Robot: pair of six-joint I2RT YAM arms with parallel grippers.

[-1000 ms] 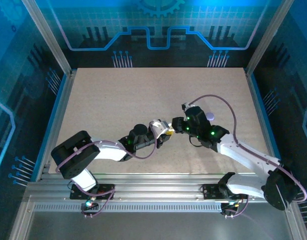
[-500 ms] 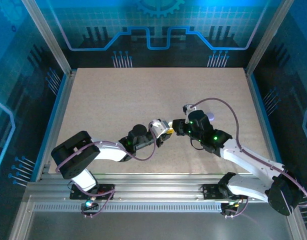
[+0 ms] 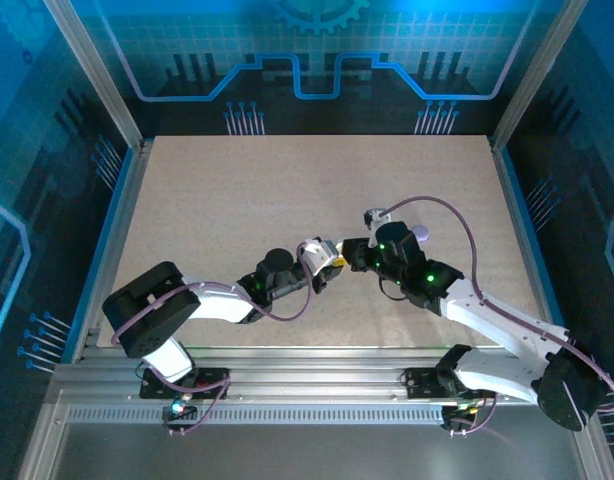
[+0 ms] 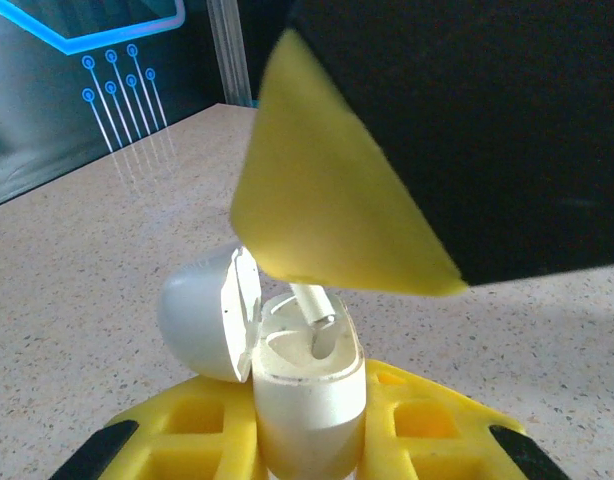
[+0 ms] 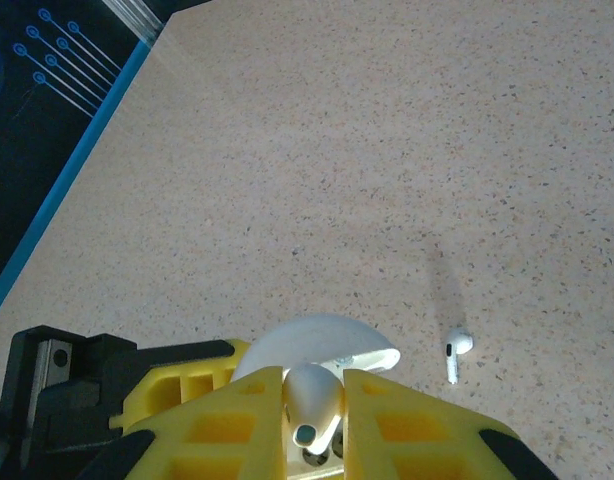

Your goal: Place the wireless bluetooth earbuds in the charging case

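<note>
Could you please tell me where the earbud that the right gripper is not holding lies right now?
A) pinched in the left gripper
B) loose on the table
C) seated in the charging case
B: the right wrist view shows the loose earbud lying on the table, apart from the right gripper, which pinches the other earbud.
</note>
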